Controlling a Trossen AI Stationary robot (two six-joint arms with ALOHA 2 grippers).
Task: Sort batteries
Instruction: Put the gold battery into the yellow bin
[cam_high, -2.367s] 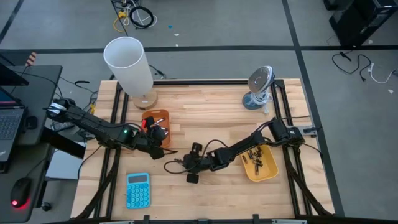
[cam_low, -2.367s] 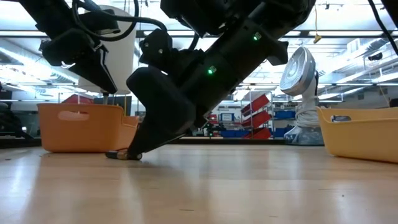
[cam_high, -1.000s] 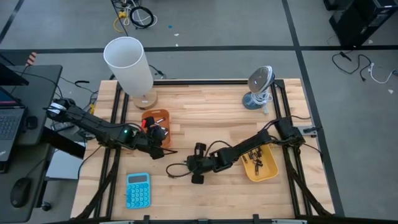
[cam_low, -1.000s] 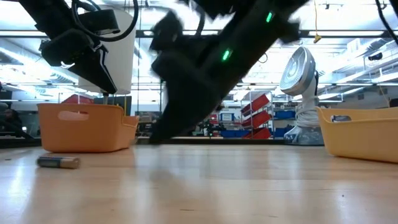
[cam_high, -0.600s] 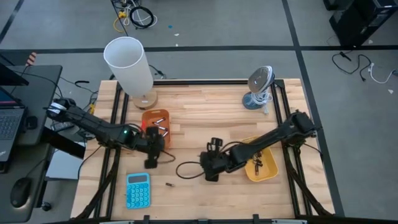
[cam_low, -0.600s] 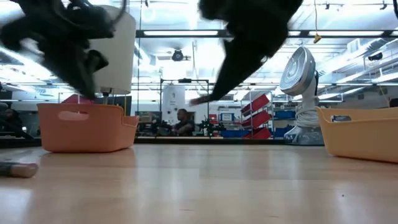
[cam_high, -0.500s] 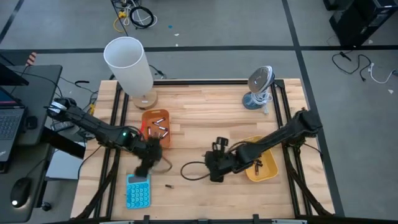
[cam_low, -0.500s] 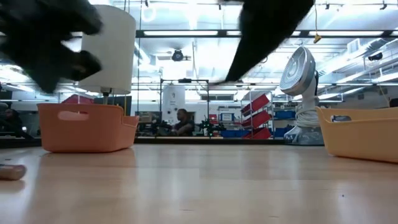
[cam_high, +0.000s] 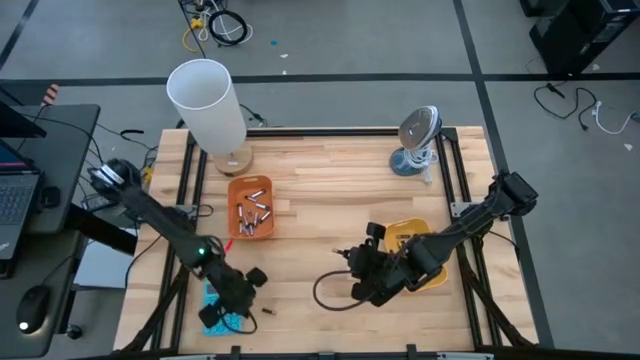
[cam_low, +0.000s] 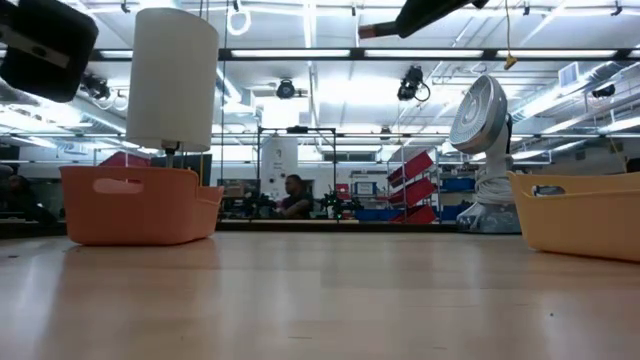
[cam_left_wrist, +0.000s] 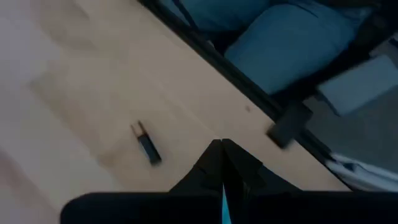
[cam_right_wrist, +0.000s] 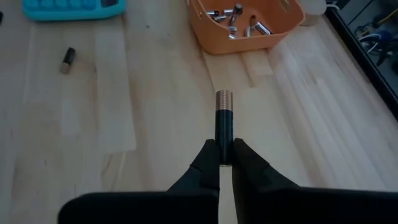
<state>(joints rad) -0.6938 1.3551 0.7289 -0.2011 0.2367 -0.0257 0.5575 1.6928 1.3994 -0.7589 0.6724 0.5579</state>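
Nearest to me, my right gripper has its fingers clamped on one dark battery with a copper-coloured tip, held above the bench just beside the yellow tray. My left gripper is pinched together on nothing, low by the front edge near the blue calculator, with a loose battery lying just beside it. Farther off, the orange tray holds several cells, so sorting looks well along: I judge two are left, the one I hold and the stray. My right arm covers most of the yellow tray, so I cannot count what lies there. The loose cell's type is hard to make out, possibly dark.
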